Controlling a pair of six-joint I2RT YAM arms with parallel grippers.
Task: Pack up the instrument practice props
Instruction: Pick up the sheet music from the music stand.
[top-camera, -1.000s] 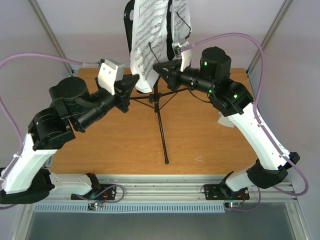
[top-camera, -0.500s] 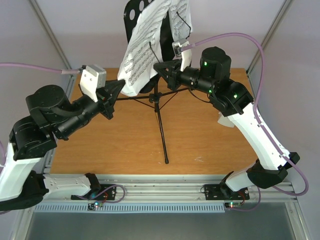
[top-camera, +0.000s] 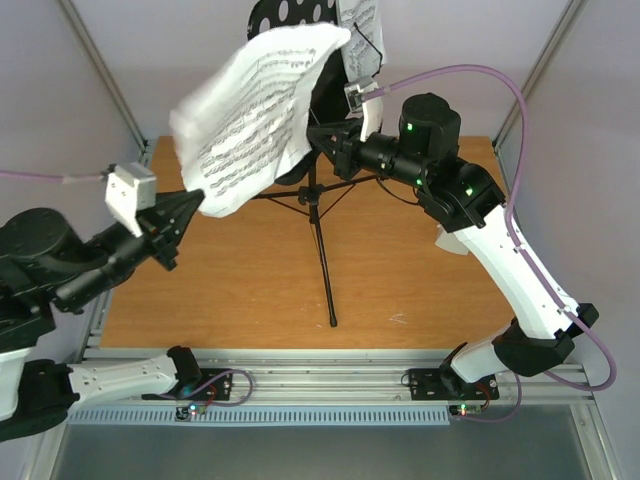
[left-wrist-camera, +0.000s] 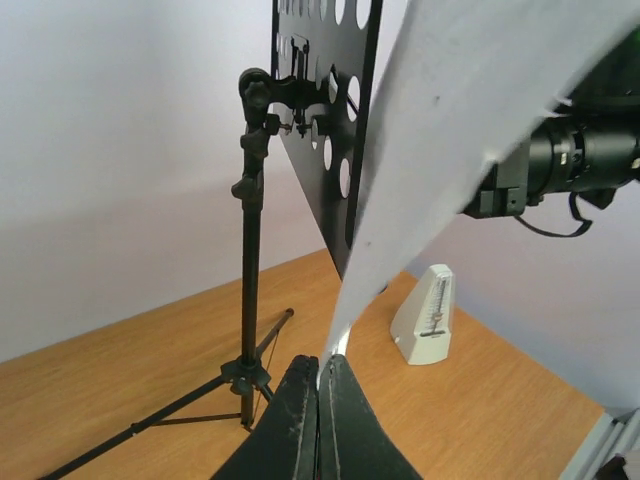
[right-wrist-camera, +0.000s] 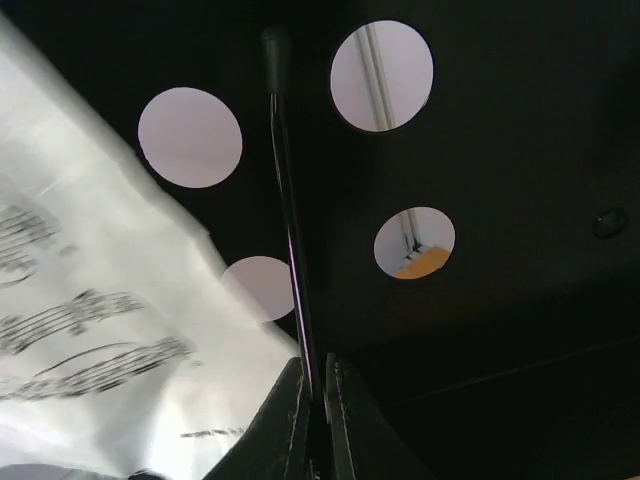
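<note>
I am keeping my left gripper (top-camera: 190, 207) closed on the lower corner of a white printed sheet-music page (top-camera: 255, 110). The page is hanging in the air, curving up and to the right from my fingertips, at the left of the black tripod music stand with round-holed metal desk (top-camera: 322, 240). Its far top edge is reaching near the desk; I cannot tell if it is touching. A second white printed page (top-camera: 358, 30) is resting on the desk. My right gripper (right-wrist-camera: 312, 385) is pinching the thin black wire page holder (right-wrist-camera: 288, 200) in front of the desk, jaws nearly together. The small pale wedge-shaped metronome (left-wrist-camera: 425, 318) is standing upright on the brown wooden table (top-camera: 250, 290), at the right of the stand, partly under my right arm.
</note>
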